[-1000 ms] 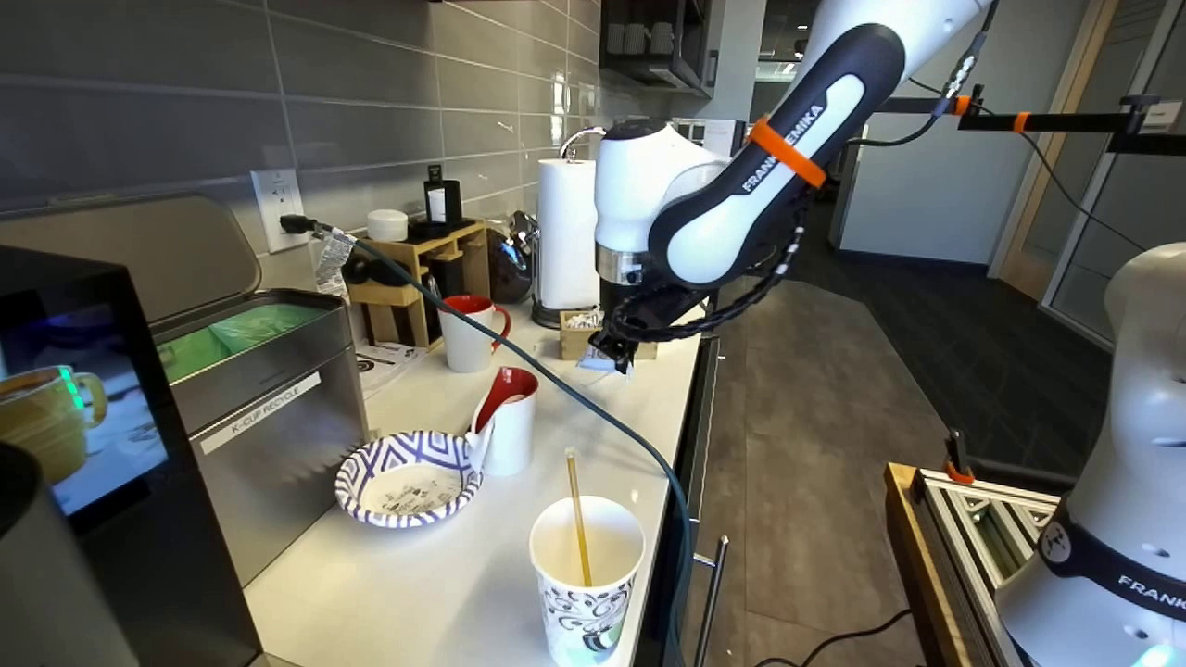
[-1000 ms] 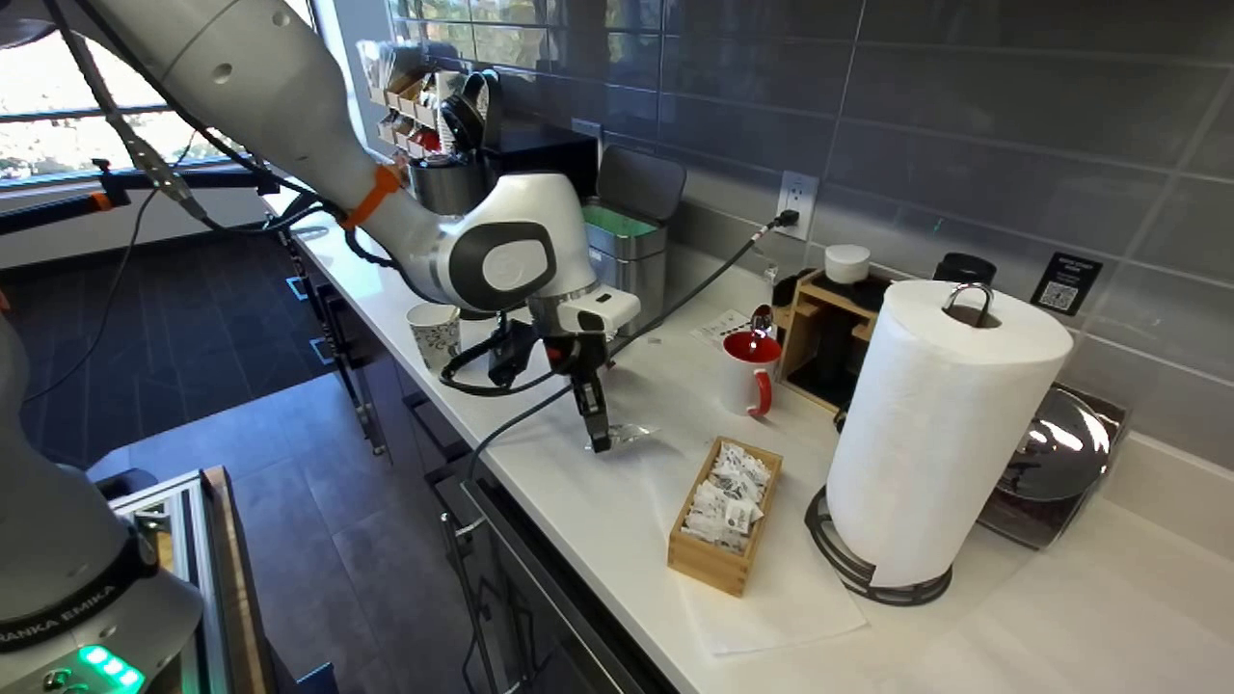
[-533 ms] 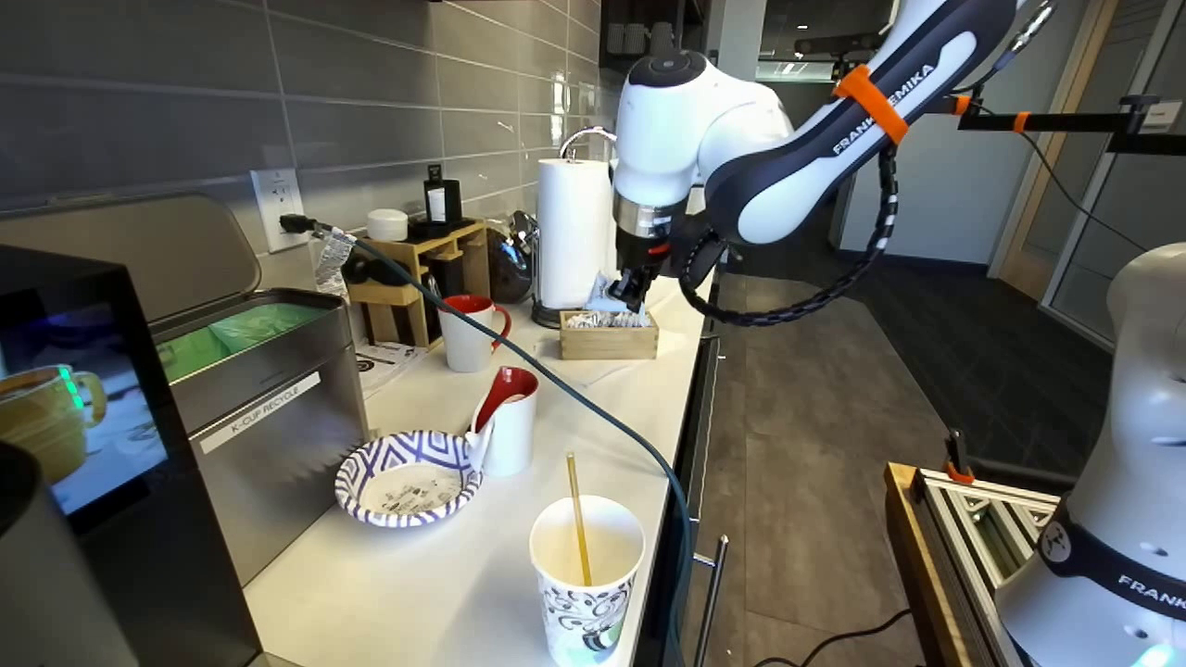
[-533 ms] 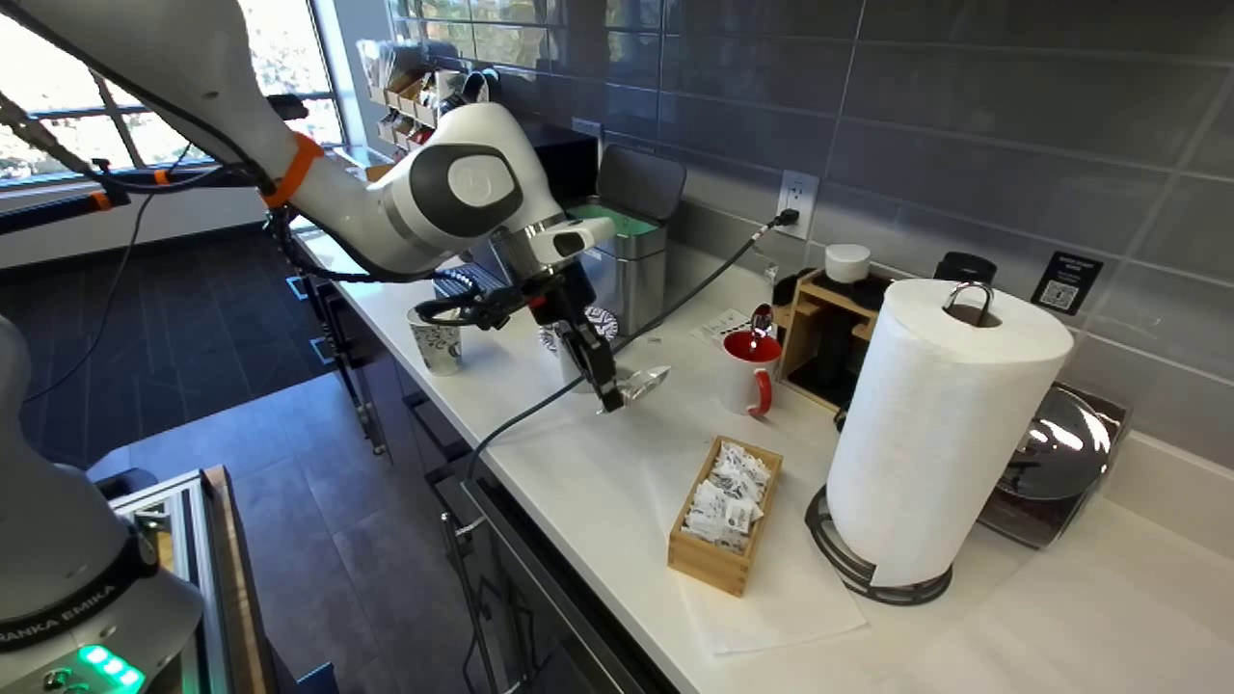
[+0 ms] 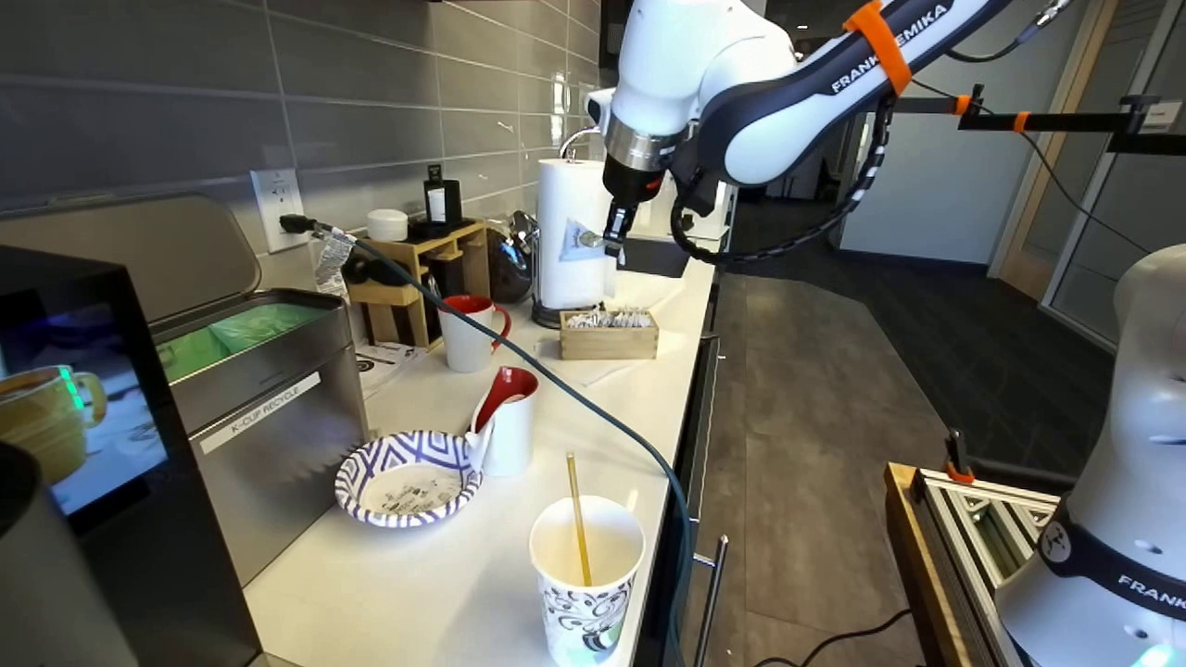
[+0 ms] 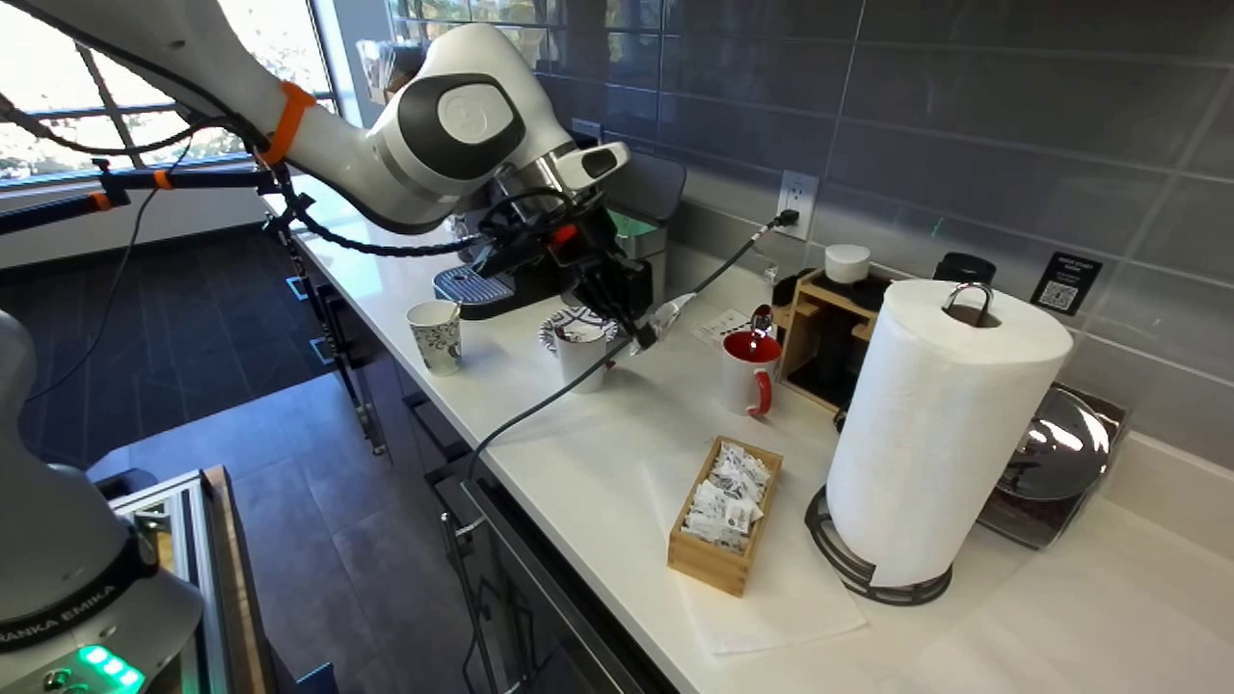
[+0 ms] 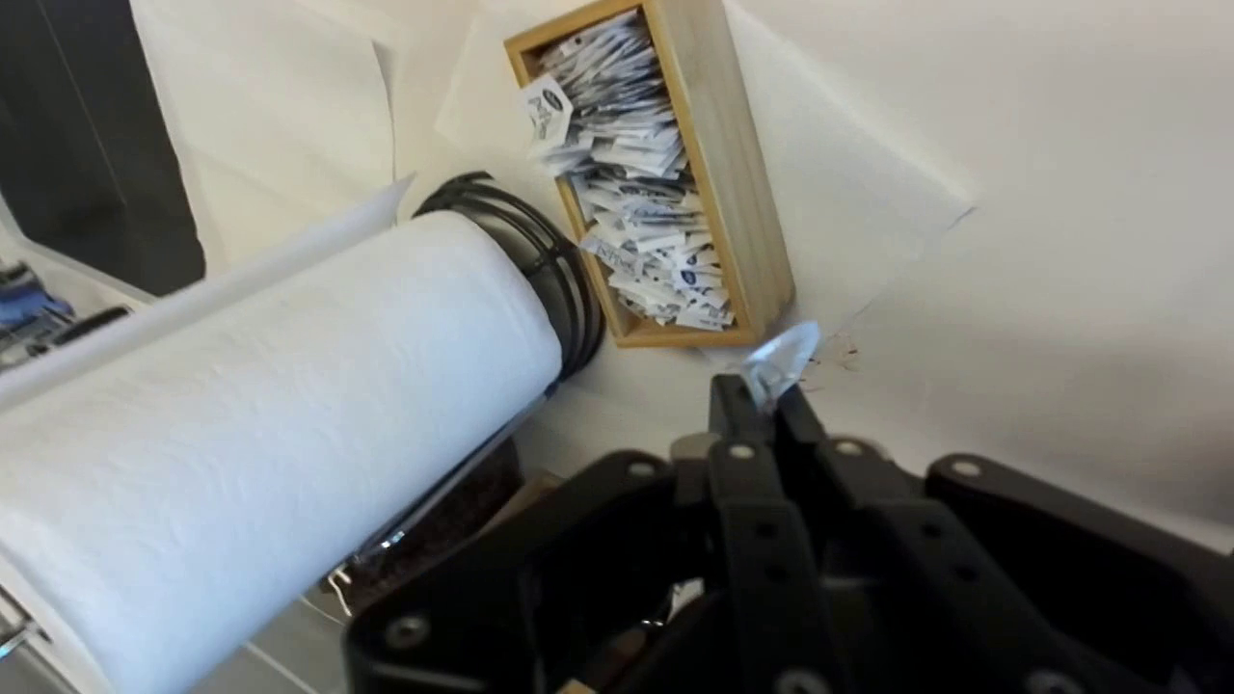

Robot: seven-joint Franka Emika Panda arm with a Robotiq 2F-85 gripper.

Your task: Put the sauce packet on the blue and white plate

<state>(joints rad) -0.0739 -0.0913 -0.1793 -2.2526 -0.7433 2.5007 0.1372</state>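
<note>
A paper towel roll (image 6: 945,453) stands near a wooden box (image 6: 707,563); a stick (image 5: 579,523) leans in a paper cup (image 5: 593,613).

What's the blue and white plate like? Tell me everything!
The plate is round and shallow, maybe paper, with blue zigzags round its white rim and dark print in its pale middle. It sits face up on the counter. A red-lined cup partly hides its edge in both exterior views; I can't tell whether they touch.
</note>
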